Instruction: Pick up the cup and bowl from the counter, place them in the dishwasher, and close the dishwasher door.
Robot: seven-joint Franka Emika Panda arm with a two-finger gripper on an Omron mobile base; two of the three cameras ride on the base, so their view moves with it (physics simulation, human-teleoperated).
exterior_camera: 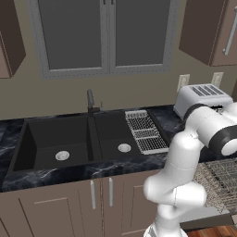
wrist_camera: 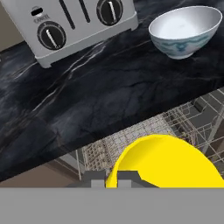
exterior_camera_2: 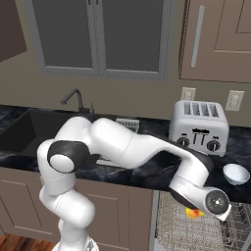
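Beside me a silver four-slot toaster (exterior_camera_2: 199, 126) with black dials stands below two white wall outlets (exterior_camera_2: 235, 100). A ribbed grey drying rack (exterior_camera: 146, 131) lies right of what looks like a dark faucet (exterior_camera: 91, 102).

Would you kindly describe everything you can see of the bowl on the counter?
The bowl is small, round and white, glossy like glazed ceramic, with a blue-grey pattern around its outer wall. It stands upright and looks empty on the black marbled counter, to the right of the silver toaster and apart from it, near the counter's front edge above the dishwasher rack. Nothing touches it but the counter.
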